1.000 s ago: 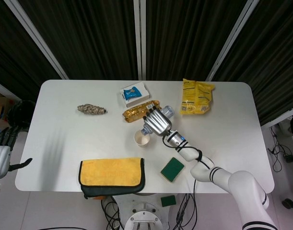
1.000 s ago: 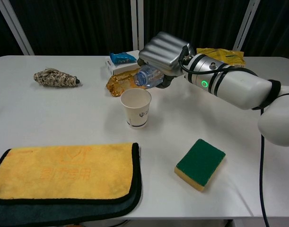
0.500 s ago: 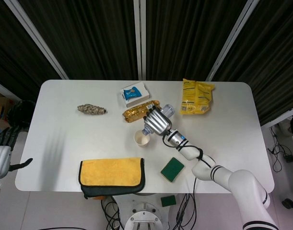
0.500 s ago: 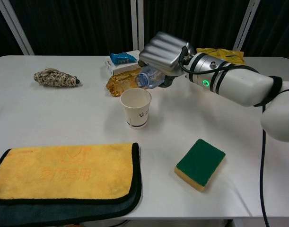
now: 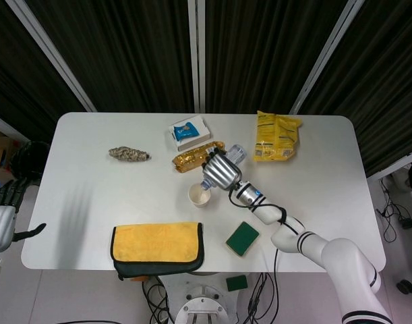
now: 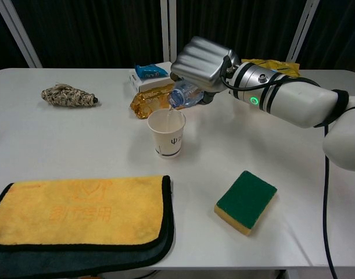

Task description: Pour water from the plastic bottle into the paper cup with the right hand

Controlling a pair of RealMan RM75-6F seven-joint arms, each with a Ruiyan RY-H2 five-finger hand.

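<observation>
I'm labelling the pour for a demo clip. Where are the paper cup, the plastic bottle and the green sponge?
paper cup [image 6: 168,141], chest view, on its front wall.
plastic bottle [image 6: 183,97], chest view, on its clear neck end.
green sponge [image 6: 247,197], chest view, on its green top face.

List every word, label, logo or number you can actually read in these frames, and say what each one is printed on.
Paper cup: a small dark trident-like mark on its side; no words legible.
Yellow towel: faint embossed logo and characters, too faint to read.
Blue-and-white box: printing too small to read.
Yellow snack bag: printing too small to read.
Gold packet: no legible text.
Plastic bottle in the right hand: no label readable.
</observation>
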